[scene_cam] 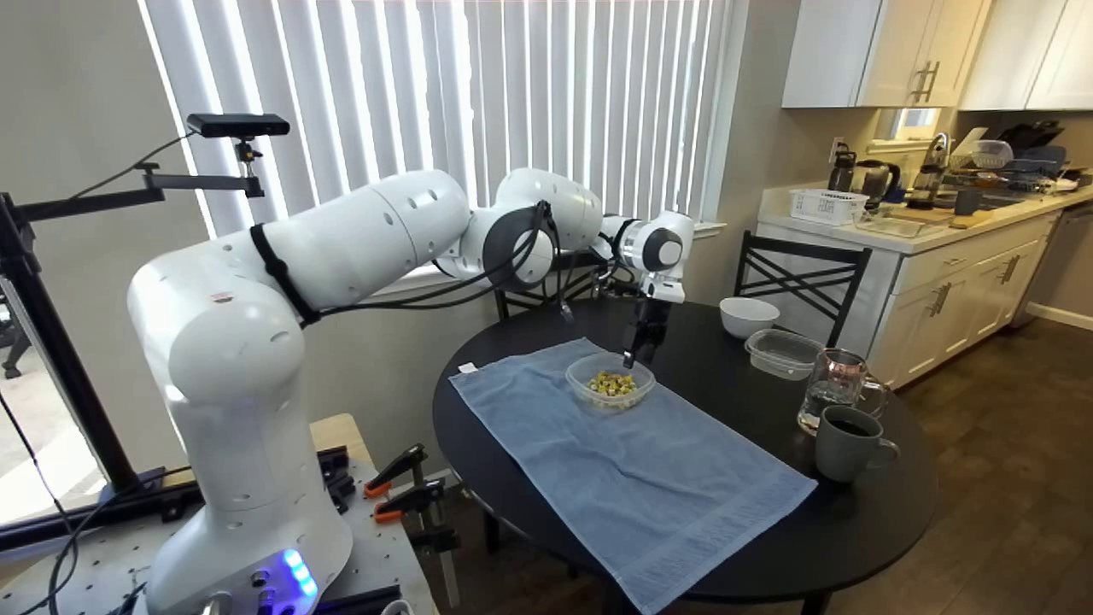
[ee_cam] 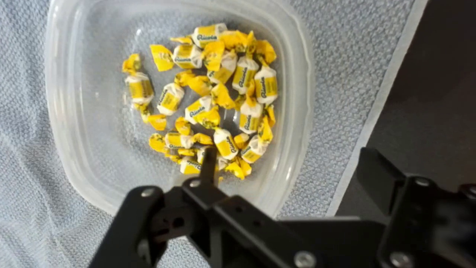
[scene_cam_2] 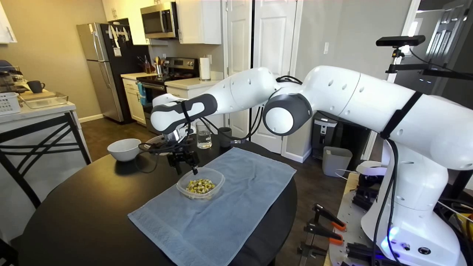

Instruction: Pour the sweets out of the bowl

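The bowl (scene_cam: 576, 376) is a clear, shallow, rounded container sitting upright on a blue towel; it also shows in an exterior view (scene_cam_2: 220, 181) and in the wrist view (ee_cam: 61, 111). The sweets (ee_cam: 223, 93) are small yellow-and-white wrapped pieces lying in it, seen in both exterior views (scene_cam: 612, 383) (scene_cam_2: 200, 186). My gripper (ee_cam: 290, 162) is open and empty, pointing down at the bowl's edge (scene_cam: 639, 359) (scene_cam_2: 187, 171). One finger is over the bowl's inside, the other beyond the rim above the dark table. Whether a finger touches the bowl cannot be told.
The blue towel (scene_cam: 666, 495) lies on the round black table (scene_cam_2: 92, 210). A white bowl (scene_cam: 749, 318), a second clear container (scene_cam: 782, 354), a glass mug with liquid (scene_cam: 828, 393) and a grey mug (scene_cam: 845, 444) stand on the table beyond the towel.
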